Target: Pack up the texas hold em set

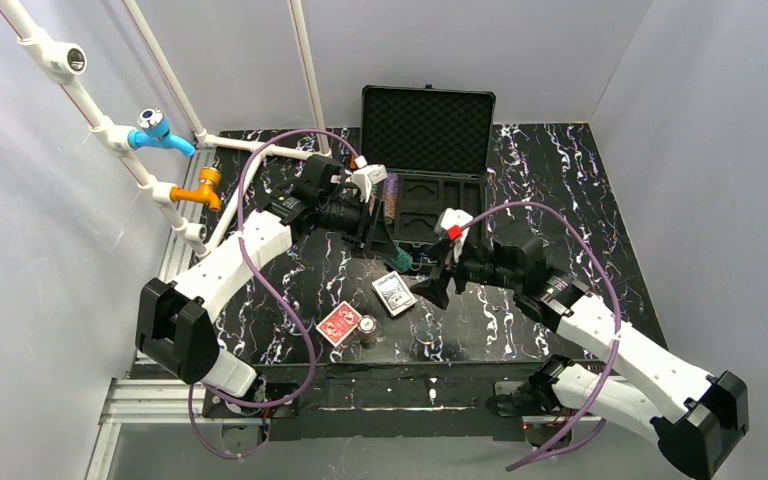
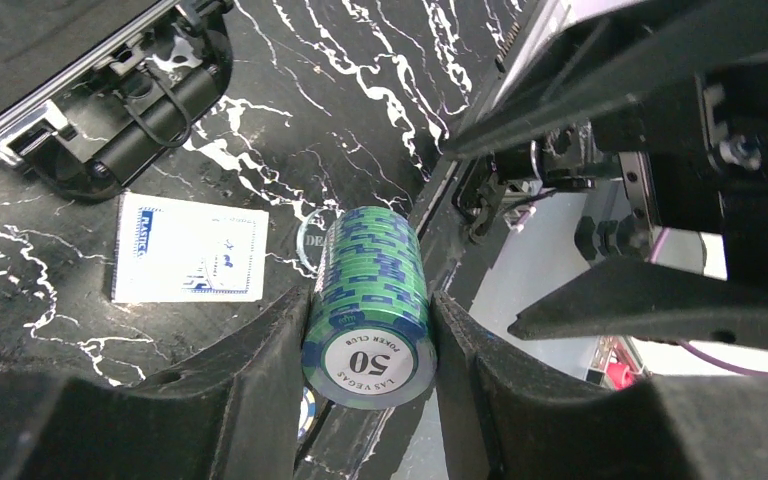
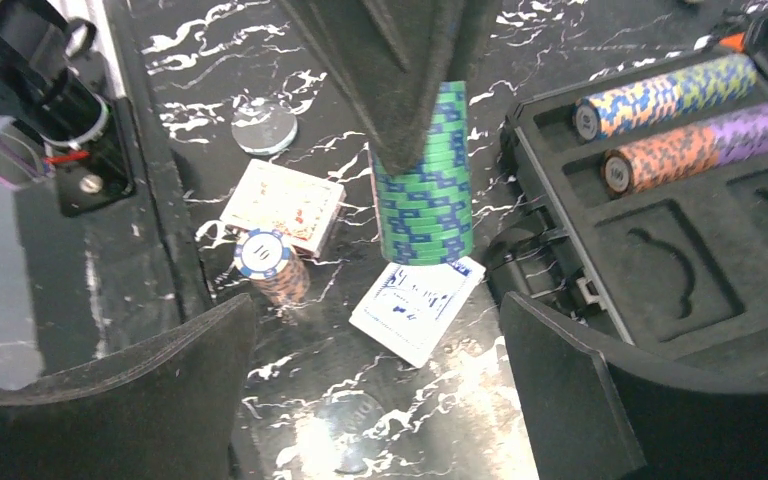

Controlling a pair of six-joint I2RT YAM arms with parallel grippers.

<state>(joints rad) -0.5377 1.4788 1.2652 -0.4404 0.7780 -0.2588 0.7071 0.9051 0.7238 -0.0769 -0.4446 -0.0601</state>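
The black briefcase [image 1: 427, 120] stands open at the back, its foam tray [image 3: 680, 260] holding two rows of striped chips [image 3: 675, 90]. My left gripper [image 1: 392, 252] is shut on a stack of green and blue "50" chips [image 2: 370, 300], holding it upright just in front of the case; it also shows in the right wrist view [image 3: 425, 200]. The blue-backed deck [image 1: 393, 294] lies right beneath and beside that stack. The red-backed deck [image 1: 339, 323] and a short orange chip stack [image 1: 367, 327] lie near the front edge. My right gripper [image 1: 432, 285] is open and empty above the table beside the blue-backed deck [image 3: 417, 303].
White pipes with blue [image 1: 155, 128] and orange [image 1: 203, 186] valves run along the left wall. The case's latches and handle [image 2: 110, 110] face the arms. Two clear round discs [image 3: 264, 128] lie on the marbled table. The table's front edge [image 1: 400, 365] is close in front of the decks.
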